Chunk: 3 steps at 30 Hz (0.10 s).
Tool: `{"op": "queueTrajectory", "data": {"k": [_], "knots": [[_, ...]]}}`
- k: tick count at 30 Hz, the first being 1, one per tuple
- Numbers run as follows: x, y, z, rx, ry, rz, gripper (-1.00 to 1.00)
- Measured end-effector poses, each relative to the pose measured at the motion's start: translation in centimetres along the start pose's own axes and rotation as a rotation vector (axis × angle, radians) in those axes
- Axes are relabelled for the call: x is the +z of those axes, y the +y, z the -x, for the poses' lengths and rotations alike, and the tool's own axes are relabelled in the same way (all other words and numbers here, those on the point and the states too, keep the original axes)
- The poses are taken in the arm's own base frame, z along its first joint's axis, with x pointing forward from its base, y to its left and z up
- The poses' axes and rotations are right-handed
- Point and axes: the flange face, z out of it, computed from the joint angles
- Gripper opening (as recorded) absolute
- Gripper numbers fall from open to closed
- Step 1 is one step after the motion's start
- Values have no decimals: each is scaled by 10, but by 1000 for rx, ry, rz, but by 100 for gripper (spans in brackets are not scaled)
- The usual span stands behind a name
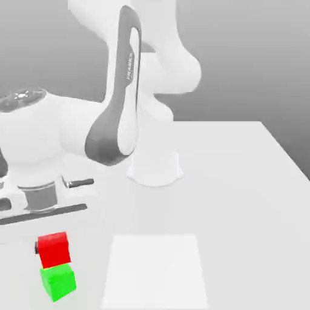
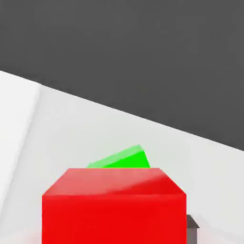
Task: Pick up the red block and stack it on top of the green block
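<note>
Placement step: gripper (image 1: 53, 248) clenched on red block (image 1: 54, 249), directly above green block (image 1: 58, 281); next, lower squarely and release.

I read one word, "FRANKA", running lengthwise in grey letters down the white panel of my arm (image 1: 129, 66), above the grey elbow. Nothing else carries lettering.

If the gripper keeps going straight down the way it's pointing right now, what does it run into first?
Probably the green block. The gripper is shut on the red block, which sits directly above the green one in the exterior view, so the red block's underside would likely land on it, though their alignment in depth is unclear.
</note>
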Motion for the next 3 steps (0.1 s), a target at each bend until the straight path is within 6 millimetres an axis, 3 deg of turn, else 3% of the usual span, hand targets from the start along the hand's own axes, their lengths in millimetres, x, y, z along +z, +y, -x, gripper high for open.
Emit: {"op": "queueTrajectory", "data": {"k": [3], "knots": [[0,0,0,0,0,0,100]]}}
